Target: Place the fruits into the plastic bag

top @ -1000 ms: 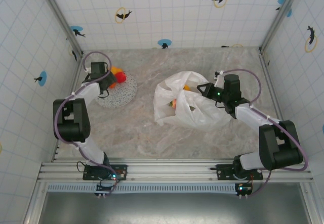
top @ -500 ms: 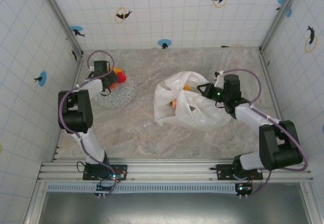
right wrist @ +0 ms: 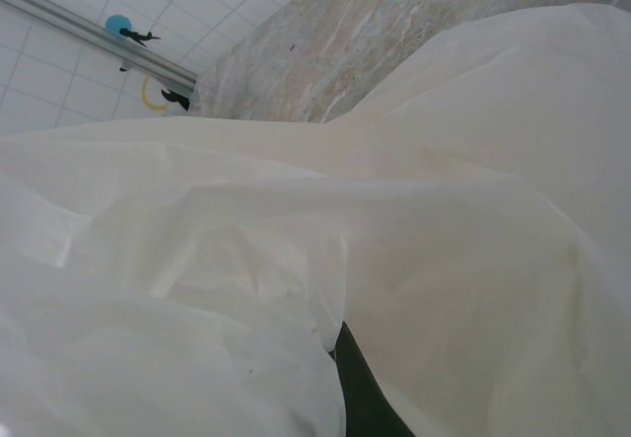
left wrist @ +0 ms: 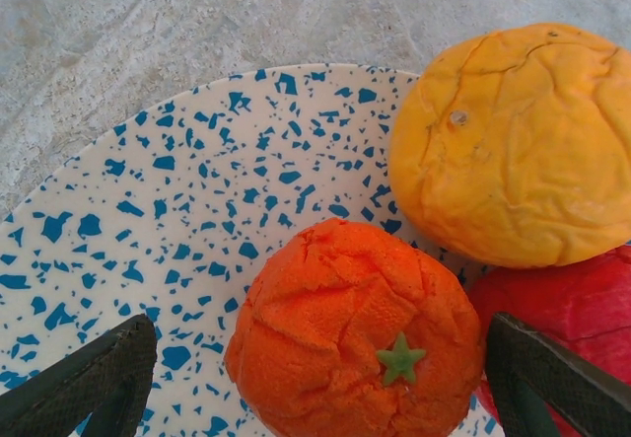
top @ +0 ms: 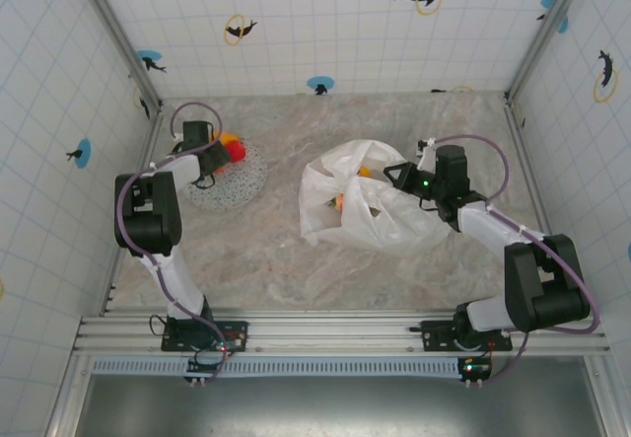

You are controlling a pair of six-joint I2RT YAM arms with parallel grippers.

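Observation:
Three fruits lie on the speckled plate (left wrist: 177,220): an orange one with a green star stem (left wrist: 360,333), a yellow-orange one (left wrist: 513,141) behind it and a red one (left wrist: 572,304) at the right. My left gripper (left wrist: 320,388) is open, its fingers (left wrist: 89,383) on either side of the orange fruit without touching it. The wrinkly white plastic bag (top: 380,210) lies mid-table with an orange fruit (top: 340,201) showing inside. My right gripper (top: 396,176) is shut on the bag's rim (right wrist: 375,299), holding it up.
The plate (top: 242,185) sits at the back left near the left wall. Tiled walls enclose the table on three sides. Bare marble surface lies between plate and bag and in front of both.
My left arm has swung in, and its gripper has settled closer over the fruits on the plate. The right arm and the bag have not moved.

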